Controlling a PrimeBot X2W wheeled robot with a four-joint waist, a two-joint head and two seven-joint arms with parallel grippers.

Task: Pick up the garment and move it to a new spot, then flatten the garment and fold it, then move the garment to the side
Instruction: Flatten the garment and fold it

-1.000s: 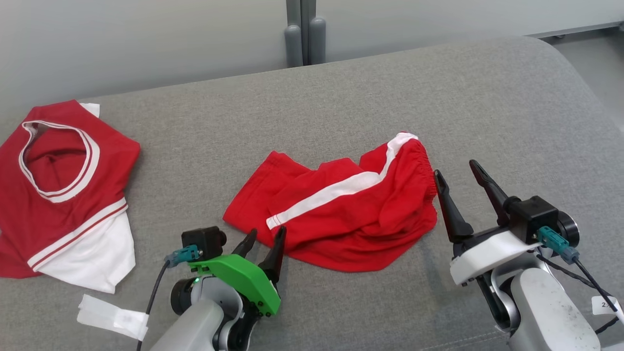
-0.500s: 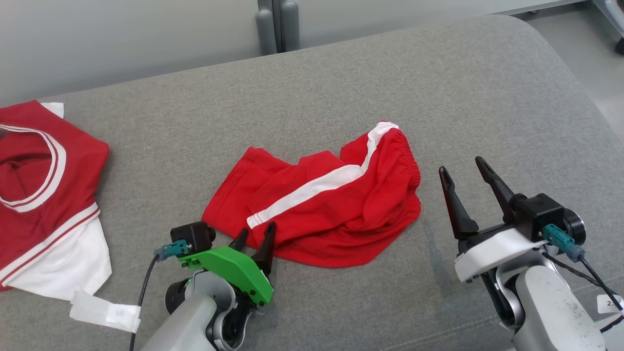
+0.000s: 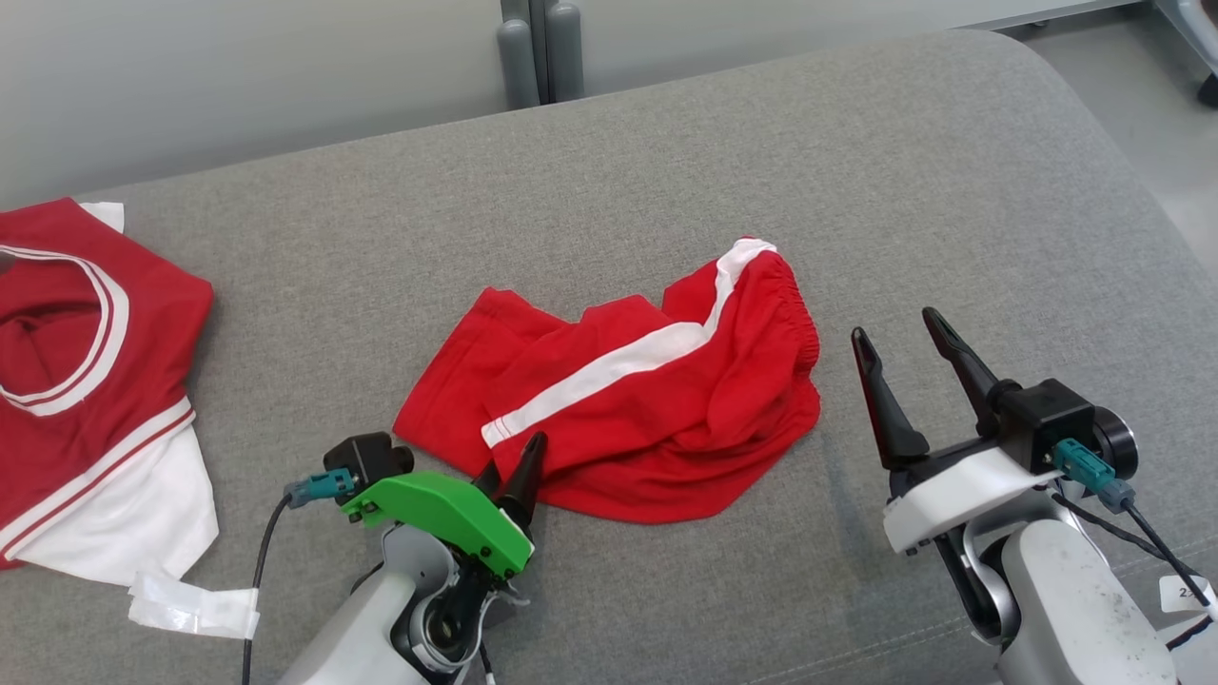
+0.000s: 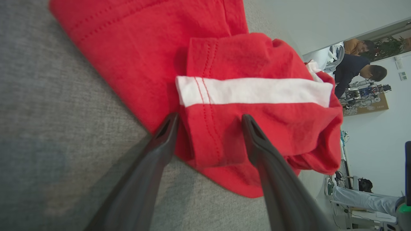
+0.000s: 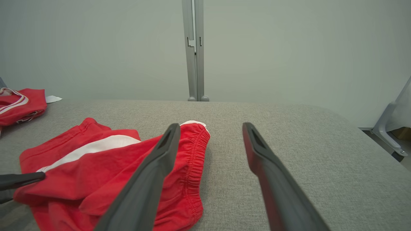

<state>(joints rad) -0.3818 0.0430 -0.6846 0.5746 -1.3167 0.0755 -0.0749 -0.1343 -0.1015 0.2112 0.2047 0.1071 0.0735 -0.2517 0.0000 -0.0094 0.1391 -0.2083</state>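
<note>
Although the head view hides most of one finger of my left end effector [image 3: 516, 457] behind its green housing [image 3: 447, 514], the left wrist view shows both dark tapered fingers spread wide. They straddle a stitched hem of the red shorts [image 3: 666, 428], one tip at the cloth's edge and the other over the red fabric. I cannot tell whether either tip presses the cloth.

The shorts lie crumpled near the middle of the grey woven surface [image 3: 666, 162], between my two end effectors. Their folds bury most of one leg, so the full outline is hard to make out. A white stripe [image 3: 609, 371] runs along the soft knit, and the gathered elastic waistband [image 3: 807, 333] faces my right end effector [image 3: 894, 325]. That one stands just beside the waistband, fingers spread, with nothing between them.

At my far left a red and white jersey [image 3: 86, 381] with striped trim is cut off by the frame edge, and a crumpled white strip [image 3: 190, 609] lies near it. A grey post [image 3: 542, 48] rises behind the surface. Far off in the left wrist view a person in a dark top [image 4: 350, 69] appears, small and blurred.
</note>
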